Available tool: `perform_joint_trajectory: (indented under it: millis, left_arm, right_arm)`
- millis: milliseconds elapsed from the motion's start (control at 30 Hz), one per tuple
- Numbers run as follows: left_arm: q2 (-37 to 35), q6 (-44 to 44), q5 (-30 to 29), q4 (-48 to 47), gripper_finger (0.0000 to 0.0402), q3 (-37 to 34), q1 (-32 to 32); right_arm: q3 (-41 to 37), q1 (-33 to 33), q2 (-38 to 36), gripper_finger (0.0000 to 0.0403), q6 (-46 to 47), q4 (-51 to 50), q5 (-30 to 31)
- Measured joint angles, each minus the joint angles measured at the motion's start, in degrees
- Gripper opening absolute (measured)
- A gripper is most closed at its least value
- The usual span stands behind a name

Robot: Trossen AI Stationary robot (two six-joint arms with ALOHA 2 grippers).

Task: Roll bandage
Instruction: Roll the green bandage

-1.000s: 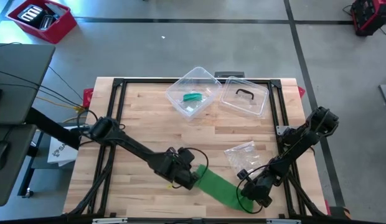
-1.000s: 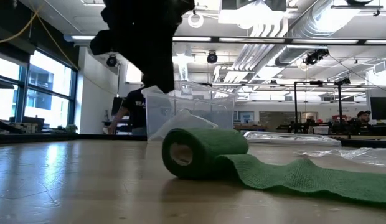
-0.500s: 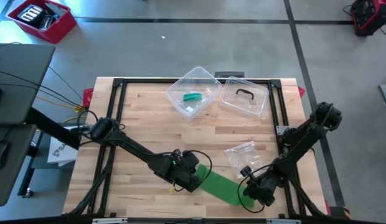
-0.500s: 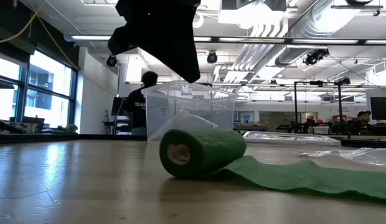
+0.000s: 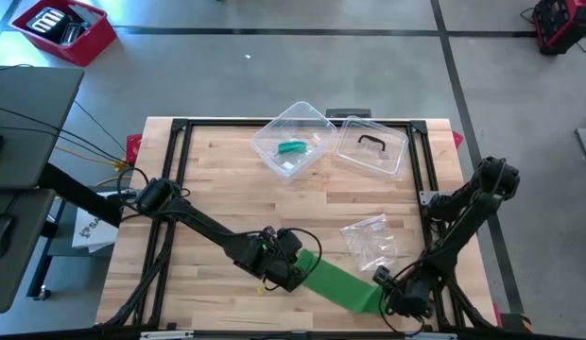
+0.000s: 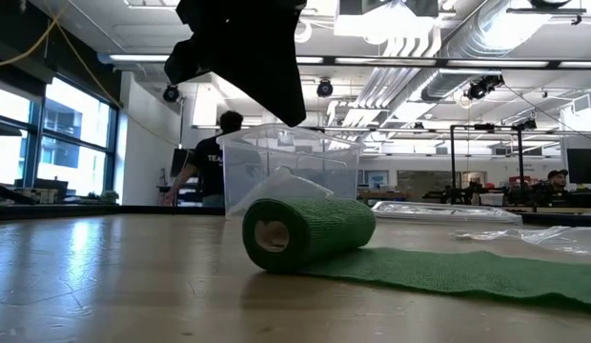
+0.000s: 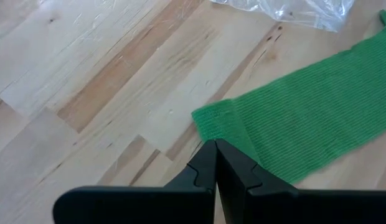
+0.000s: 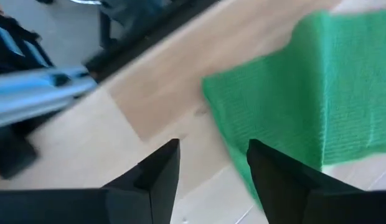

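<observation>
My left claw (image 5: 291,277) pinched closed, empty, right beside rolled end of bandage (image 5: 342,285). Strip runs from there along front table (image 5: 227,179) edge to my right claw (image 5: 395,298), fingers apart, nothing held, at loose end.

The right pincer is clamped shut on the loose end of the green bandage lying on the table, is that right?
Not quite. The right pincer stands open, holding nothing; the loose end of the green bandage lies flat on the table just beyond its fingers. The right wrist view shows it.
</observation>
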Motion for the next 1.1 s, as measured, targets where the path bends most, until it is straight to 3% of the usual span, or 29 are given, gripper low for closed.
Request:
perform_joint_trajectory:
  millis: [233, 467, 633, 867, 1100]
  left_arm:
    - [0.0, -0.5, 0.0, 0.2, 0.0, 0.0, 0.0]
    - [0.0, 0.1, -0.4, 2.4, 0.0, 0.0, 0.0]
    - [0.5, 0.1, -1.6, 3.3, 0.0, 0.1, 0.1]
    - [0.6, -9.8, 2.0, -3.9, 0.0, -2.1, 0.5]
    - [1.5, -12.0, 8.2, 12.5, 0.0, -9.4, 1.1]
  right_arm:
    - [-1.0, 0.0, 4.7, 0.0126, 0.1, 4.0, 3.1]
    - [-0.2, 1.0, 4.8, 0.001, 2.4, 3.4, 1.4]
    - [2.3, 2.7, 3.5, 0.0008, 7.0, 2.0, -1.5]
    - [2.6, 3.5, 3.5, 0.0001, 7.7, 1.5, -0.8]
    - [2.6, 3.5, 3.5, 0.0001, 7.7, 0.8, -0.8]
